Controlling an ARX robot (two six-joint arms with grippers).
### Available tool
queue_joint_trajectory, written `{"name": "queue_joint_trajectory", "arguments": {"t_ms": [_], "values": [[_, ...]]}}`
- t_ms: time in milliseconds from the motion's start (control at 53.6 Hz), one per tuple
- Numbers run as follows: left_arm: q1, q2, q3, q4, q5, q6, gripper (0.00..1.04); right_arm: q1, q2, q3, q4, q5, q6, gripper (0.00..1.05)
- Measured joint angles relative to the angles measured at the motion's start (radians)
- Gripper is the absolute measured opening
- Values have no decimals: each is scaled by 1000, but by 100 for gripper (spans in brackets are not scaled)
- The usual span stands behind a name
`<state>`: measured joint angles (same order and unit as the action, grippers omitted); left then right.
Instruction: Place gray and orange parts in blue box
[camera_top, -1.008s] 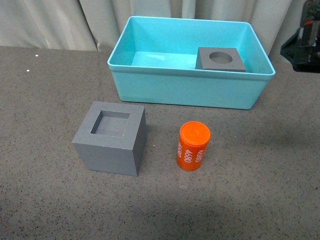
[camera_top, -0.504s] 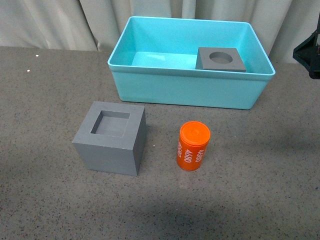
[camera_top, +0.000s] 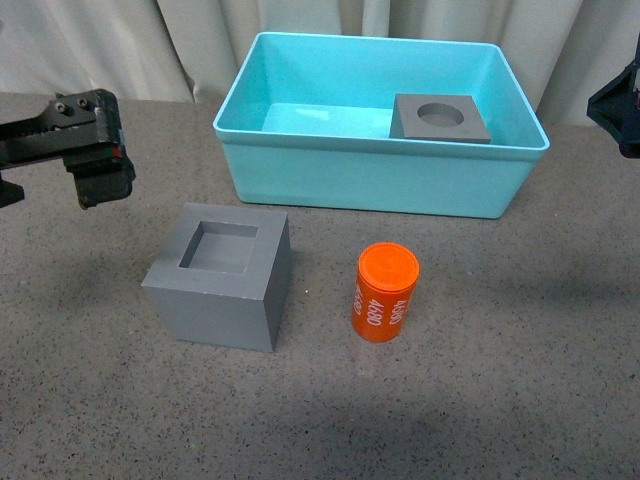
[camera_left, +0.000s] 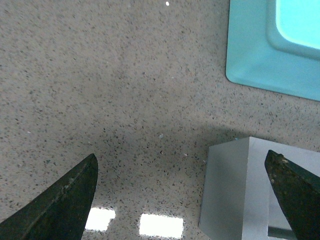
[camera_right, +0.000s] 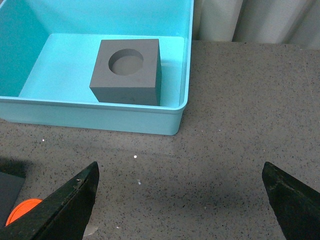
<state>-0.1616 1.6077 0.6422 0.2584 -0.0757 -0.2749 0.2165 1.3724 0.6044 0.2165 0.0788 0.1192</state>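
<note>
Here we see our left gripper (camera_left: 181, 156) at the front view's left edge, jaws spread wide and empty, up-left of a matte gray cube with a square recess (camera_top: 220, 275). Our right gripper (camera_right: 180, 165), likewise spread, peeks in at right. An orange cylinder (camera_top: 386, 292) stands centre; a round-recessed gray cube (camera_top: 440, 118) sits inside the turquoise plastic bin (camera_top: 380, 185), upper centre.

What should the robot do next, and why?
Probably slide the left hand over the gray cube with the square hole and lower around it. That hand is open and close beside the cube, and the cube sits on the table outside the blue box.
</note>
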Motion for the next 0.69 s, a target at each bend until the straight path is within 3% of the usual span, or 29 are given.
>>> {"name": "queue_joint_trajectory", "arguments": {"t_ms": [355,691], "values": [[-89,125,71,-31,70,41,98,0,0,0,0,0,0,95],[-90,196,119,-93,56,79,98,0,0,0,0,0,0,95]]}}
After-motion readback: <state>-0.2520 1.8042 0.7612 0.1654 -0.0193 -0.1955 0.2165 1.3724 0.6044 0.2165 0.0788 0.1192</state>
